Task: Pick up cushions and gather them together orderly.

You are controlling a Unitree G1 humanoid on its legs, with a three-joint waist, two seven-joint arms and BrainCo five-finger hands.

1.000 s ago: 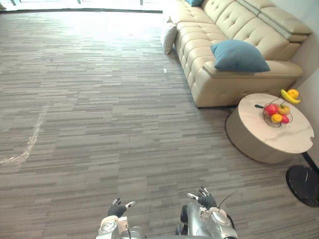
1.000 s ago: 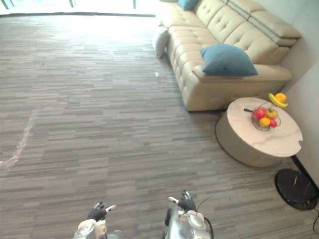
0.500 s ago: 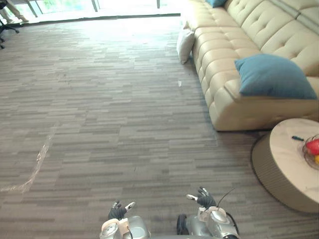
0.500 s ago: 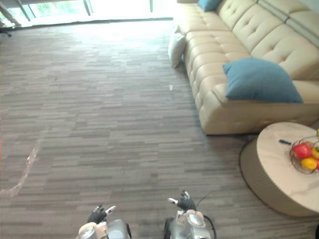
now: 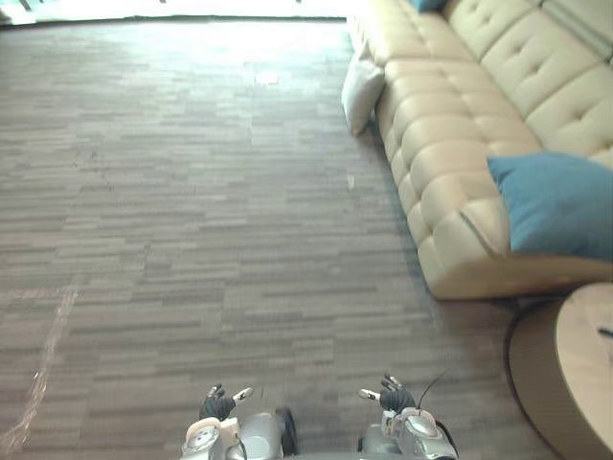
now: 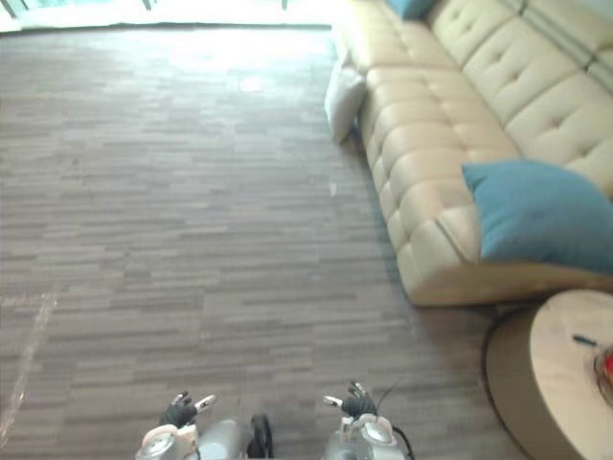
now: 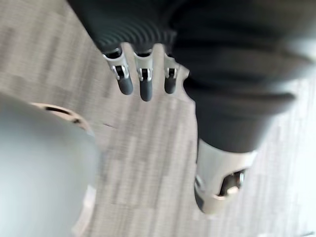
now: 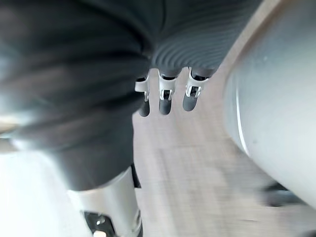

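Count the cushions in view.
3. A teal-blue square fabric cushion lies at the near end of the cream tufted leather sofa; a white fabric cushion stands on the grey floor against its front; another teal-blue cushion, cut off, at the far end. More may be hidden.

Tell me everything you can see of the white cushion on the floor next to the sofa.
The white cushion is plump and squarish, in plain off-white fabric with pointed corners. It stands on edge on the grey plank-patterned floor, leaning against the front of the cream tufted sofa. Nothing lies on it; it touches just the floor and the sofa.
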